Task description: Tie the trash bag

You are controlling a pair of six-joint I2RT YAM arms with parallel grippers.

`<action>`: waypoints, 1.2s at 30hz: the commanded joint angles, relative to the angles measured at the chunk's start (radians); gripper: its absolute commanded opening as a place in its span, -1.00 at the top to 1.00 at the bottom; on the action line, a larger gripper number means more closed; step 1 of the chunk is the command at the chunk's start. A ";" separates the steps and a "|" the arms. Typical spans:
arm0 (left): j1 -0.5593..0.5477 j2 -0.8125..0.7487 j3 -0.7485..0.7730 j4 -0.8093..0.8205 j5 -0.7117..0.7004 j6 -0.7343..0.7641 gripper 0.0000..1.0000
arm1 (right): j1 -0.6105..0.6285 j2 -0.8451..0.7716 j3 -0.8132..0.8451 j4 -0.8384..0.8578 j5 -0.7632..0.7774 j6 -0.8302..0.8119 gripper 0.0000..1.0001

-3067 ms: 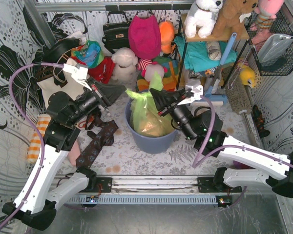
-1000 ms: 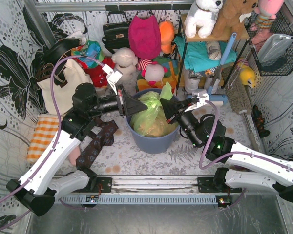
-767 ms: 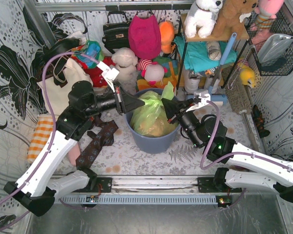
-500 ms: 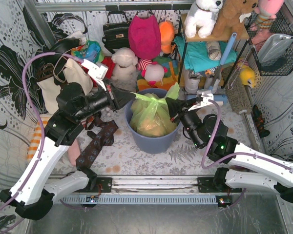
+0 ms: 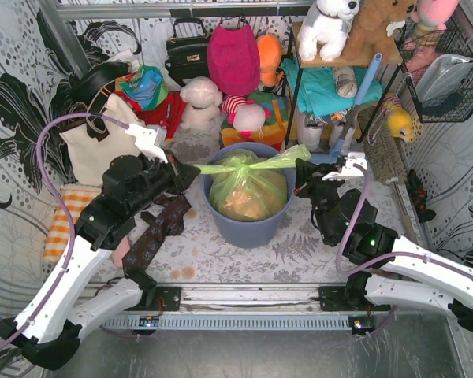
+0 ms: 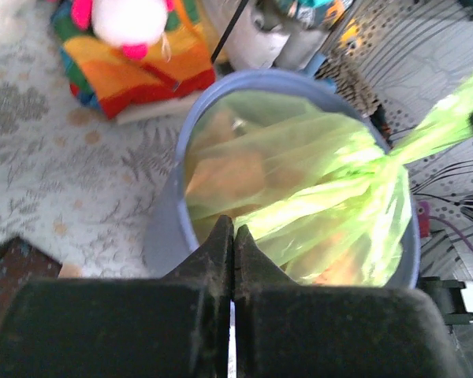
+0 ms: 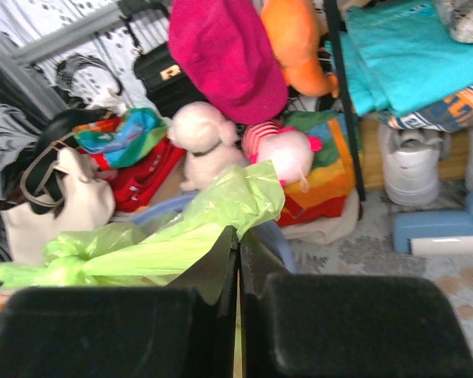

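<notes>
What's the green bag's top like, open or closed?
Closed. The trash bag's top is bunched into a knot over the bin, its tails held by the left end effector and right end effector.

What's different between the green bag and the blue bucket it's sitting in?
The trash bag is thin, crinkly, see-through lime plastic showing tan paper; the bin is stiff, opaque blue-grey. The trash bag's top is gathered in the middle with two tails stretched sideways; the bin's round mouth is open. Both stand upright, one inside the other.
</notes>
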 commanded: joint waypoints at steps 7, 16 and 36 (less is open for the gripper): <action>0.006 -0.006 -0.015 -0.135 -0.234 -0.036 1.00 | -0.002 -0.023 0.022 -0.246 0.268 0.091 1.00; 0.005 0.000 -0.032 0.026 -0.017 -0.011 1.00 | -0.002 -0.073 0.018 -0.157 0.100 0.040 1.00; 0.005 0.016 -0.041 0.071 0.052 -0.007 1.00 | -0.121 0.063 0.289 -0.713 -0.265 0.363 -0.94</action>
